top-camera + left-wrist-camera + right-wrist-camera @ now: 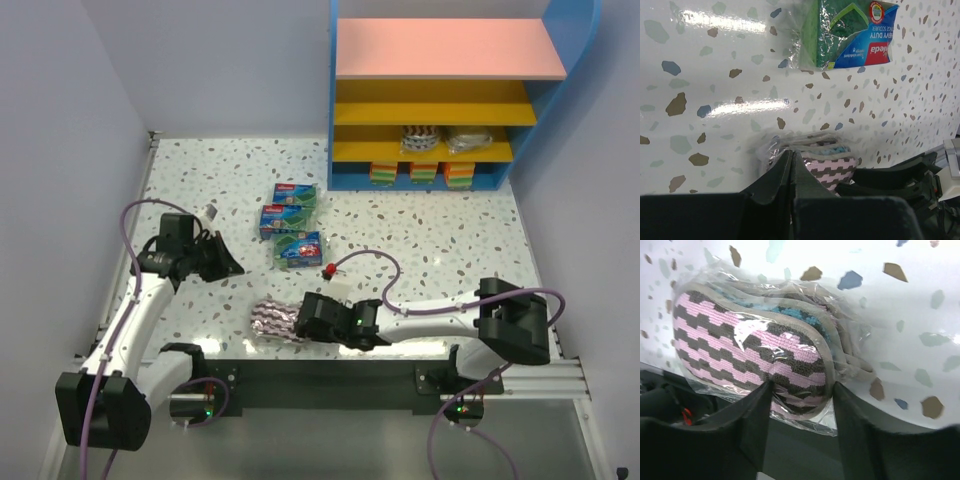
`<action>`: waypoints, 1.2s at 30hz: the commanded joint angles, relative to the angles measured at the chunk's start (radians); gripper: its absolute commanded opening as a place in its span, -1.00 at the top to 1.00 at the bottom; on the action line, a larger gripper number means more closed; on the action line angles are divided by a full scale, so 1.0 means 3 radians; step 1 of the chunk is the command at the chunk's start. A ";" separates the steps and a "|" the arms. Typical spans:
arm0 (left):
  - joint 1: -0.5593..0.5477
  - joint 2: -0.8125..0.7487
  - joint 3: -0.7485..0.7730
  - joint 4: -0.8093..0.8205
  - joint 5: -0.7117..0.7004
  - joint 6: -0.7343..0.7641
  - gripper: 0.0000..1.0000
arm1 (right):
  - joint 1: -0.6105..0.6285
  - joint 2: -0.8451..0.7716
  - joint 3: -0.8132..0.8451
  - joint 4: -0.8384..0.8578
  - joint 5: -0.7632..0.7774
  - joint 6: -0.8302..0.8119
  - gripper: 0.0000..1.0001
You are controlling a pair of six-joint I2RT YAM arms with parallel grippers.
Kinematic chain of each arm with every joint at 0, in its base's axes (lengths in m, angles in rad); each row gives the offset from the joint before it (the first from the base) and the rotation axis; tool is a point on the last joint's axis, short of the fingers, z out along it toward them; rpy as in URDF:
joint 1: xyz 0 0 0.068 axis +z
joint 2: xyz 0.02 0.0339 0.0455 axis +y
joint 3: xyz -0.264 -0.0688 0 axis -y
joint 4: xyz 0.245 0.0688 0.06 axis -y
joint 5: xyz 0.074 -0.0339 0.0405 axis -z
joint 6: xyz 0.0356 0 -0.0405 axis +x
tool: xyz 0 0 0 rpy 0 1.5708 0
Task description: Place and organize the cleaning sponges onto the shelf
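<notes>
Your right gripper [802,386] straddles one end of the pink-striped pad pack [750,345], both fingers against the wrap; can't tell if it's really pinched. Pack lies on the table [450,240] near the front edge, well apart from the shelf [450,48]. Your left gripper [791,157]: fingers pressed together, empty.

Shelf [450,48] at back right: blue sides, pink top board, yellow boards below. On lower yellow board, wavy-striped pack [420,138] beside silvery-grey pack [468,140]. Bottom row: three orange-yellow-green sponge blocks [423,172] side by side. Mid-table: three green-blue flat packs [281,220] in loose column, close together. Left gripper [233,267] raised, left of them, jaws together, nothing in it. Right gripper [300,322] at purple-white pad pack [272,322], near front edge of speckled table [450,240].
</notes>
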 commanded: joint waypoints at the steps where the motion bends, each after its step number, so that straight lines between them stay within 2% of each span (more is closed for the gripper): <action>1: 0.0015 0.0040 -0.0035 0.0064 0.0058 0.0101 1.00 | -0.0099 0.0134 -0.0149 0.0247 0.0118 0.0009 -0.01; 4: 0.0015 0.0060 -0.0020 0.0064 0.0042 0.0121 1.00 | -0.0197 0.0068 -0.0308 0.0406 0.0067 -0.0026 0.44; 5: 0.0015 0.0055 -0.0009 0.0059 0.0042 0.0126 1.00 | -0.0212 -0.0024 -0.0333 0.0411 0.0087 -0.0032 0.74; 7: 0.0015 0.0060 -0.0004 0.0054 0.0037 0.0126 1.00 | -0.0207 -0.0121 -0.0354 0.0310 0.0118 -0.0062 1.00; 12: 0.0015 0.0065 0.0016 0.0033 0.0022 0.0131 1.00 | -0.0212 -0.0550 -0.0466 0.0222 -0.0030 -0.0108 1.00; 15: 0.0015 0.0076 0.0077 0.0018 0.0007 0.0131 1.00 | -0.0212 -0.1061 -0.0502 0.0024 -0.0056 -0.0063 1.00; 19: 0.0020 0.0101 0.0179 0.0033 -0.0004 0.0106 1.00 | -0.0283 -0.1777 -0.0436 -0.0548 0.0128 -0.0017 1.00; 20: 0.0020 0.0106 0.0185 0.0038 -0.0004 0.0096 1.00 | -0.0380 -0.2062 -0.0421 -0.0636 0.0153 -0.0006 1.00; 23: 0.0020 0.0157 0.0216 0.0084 0.0007 0.0075 1.00 | -0.0758 -0.2437 -0.0329 -0.0933 0.0230 -0.0047 1.00; 25: 0.0020 0.0183 0.0236 0.0115 0.0022 0.0060 1.00 | -0.1074 -0.2499 -0.0191 -0.1035 0.0332 -0.0230 1.00; 29: 0.0020 0.0265 0.0277 0.0161 0.0063 0.0034 1.00 | -0.1541 -0.2179 0.0126 -0.1010 0.0373 -0.0415 1.00; 34: 0.0020 0.0316 0.0420 0.0151 0.0053 0.0029 1.00 | -0.2087 -0.1820 0.0065 -0.0060 0.0256 -0.0492 1.00; 36: 0.0020 0.0331 0.0481 0.0105 0.0027 0.0039 1.00 | -0.2307 -0.1586 0.0080 0.0226 0.0006 -0.0426 1.00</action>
